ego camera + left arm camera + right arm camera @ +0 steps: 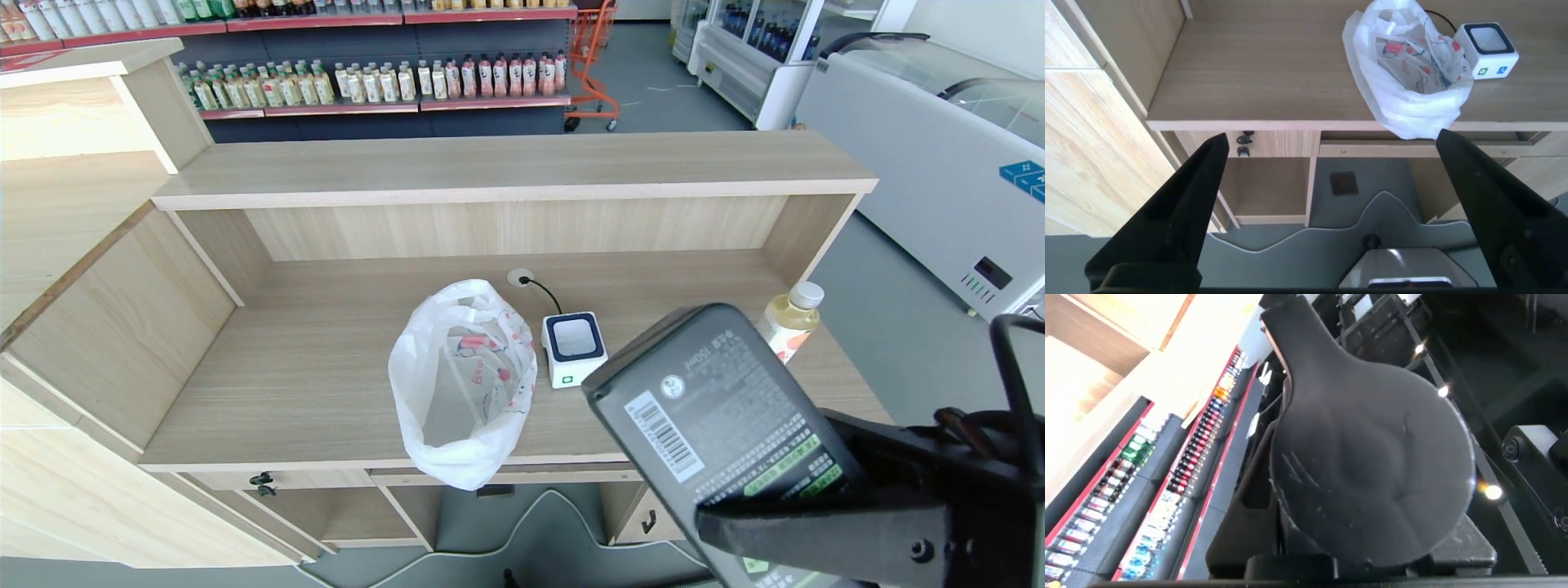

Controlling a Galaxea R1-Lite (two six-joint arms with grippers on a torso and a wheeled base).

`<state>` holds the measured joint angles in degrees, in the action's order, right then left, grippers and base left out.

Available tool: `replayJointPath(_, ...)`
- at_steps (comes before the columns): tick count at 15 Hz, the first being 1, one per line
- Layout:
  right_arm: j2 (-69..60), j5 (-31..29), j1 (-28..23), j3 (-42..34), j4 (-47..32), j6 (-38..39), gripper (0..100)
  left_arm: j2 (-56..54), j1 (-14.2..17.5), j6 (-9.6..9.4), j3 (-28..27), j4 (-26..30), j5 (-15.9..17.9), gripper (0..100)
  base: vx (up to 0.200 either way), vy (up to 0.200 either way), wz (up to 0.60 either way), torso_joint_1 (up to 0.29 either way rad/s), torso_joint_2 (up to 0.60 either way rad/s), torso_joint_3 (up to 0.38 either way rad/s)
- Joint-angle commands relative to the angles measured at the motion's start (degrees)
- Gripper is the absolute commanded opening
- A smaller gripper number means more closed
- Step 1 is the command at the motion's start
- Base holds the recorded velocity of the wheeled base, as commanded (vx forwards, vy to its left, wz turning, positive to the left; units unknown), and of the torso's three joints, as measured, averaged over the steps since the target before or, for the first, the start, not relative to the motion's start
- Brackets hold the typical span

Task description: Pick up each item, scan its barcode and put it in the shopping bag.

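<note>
A dark grey pouch with a white barcode label on its upper face is held up in the air at the right, over the counter's front right part. My right gripper is shut on its lower end. The pouch's dark underside looms in the right wrist view. The white shopping bag stands open-mouthed at the counter's front middle. Just right of it sits the white barcode scanner, window up. A bottle of yellowish drink stands behind the pouch. My left gripper hangs open higher than the counter's front edge, with the bag ahead of it.
The wooden counter has a raised back shelf and a side wall on the left. The scanner's black cable runs to a hole at the back. Store shelves of bottles, an orange cart and freezers stand beyond.
</note>
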<state>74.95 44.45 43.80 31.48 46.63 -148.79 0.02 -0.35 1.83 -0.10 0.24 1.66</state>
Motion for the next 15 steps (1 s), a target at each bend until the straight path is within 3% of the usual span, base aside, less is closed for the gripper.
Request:
replayJointPath(1,1.4,-0.9,-6.3,3.9,0.5,12.0,0,0.0,0.0,0.02,0.0,0.0,0.0,100,0.000,0.000,0.00,0.000,0.00,0.000)
replayJointPath(2,2.6,-3.3,-13.0,5.0,0.3,24.7,0,0.0,0.0,0.02,0.0,0.0,0.0,100,0.000,0.000,0.00,0.000,0.00,0.000)
replayJointPath(4,0.5,-12.3,-29.2,-1.9,-0.8,56.6,0,0.0,0.0,0.02,0.0,0.0,0.0,100,0.000,0.000,0.00,0.000,0.00,0.000)
replayJointPath(5,-1.8,-13.4,-38.2,-3.4,-2.7,65.8,0,0.0,0.0,0.02,0.0,0.0,0.0,100,0.000,0.000,0.00,0.000,0.00,0.000)
replayJointPath(6,-2.3,-12.2,-44.9,-3.4,-7.4,70.0,0,0.0,0.0,0.02,0.0,0.0,0.0,100,0.000,0.000,0.00,0.000,0.00,0.000)
replayJointPath(7,-2.4,-10.2,-48.5,-3.0,-10.9,71.8,0,0.0,0.0,0.02,0.0,0.0,0.0,100,0.000,0.000,0.00,0.000,0.00,0.000)
replayJointPath(8,-2.2,-4.5,-55.1,-2.2,-14.2,74.8,0,0.0,0.0,0.02,0.0,0.0,0.0,100,0.000,0.000,0.00,0.000,0.00,0.000)
replayJointPath(10,-2.1,5.6,-62.3,-2.2,-17.2,76.3,0,0.0,0.0,0.02,0.0,0.0,0.0,100,0.000,0.000,0.00,0.000,0.00,0.000)
replayJointPath(12,-2.0,8.0,-65.6,-1.2,-22.5,76.3,0,0.0,0.0,0.02,0.0,0.0,0.0,100,0.000,0.000,0.00,0.000,0.00,0.000)
replayJointPath(14,-2.1,7.9,-65.6,-0.5,-23.3,76.3,0,0.0,0.0,0.02,0.0,0.0,0.0,100,0.000,0.000,0.00,0.000,0.00,0.000)
replayJointPath(15,-2.3,8.0,-65.1,0.5,-24.2,79.8,0,0.0,0.0,0.02,0.0,0.0,0.0,100,0.000,0.000,0.60,0.002,0.00,0.002)
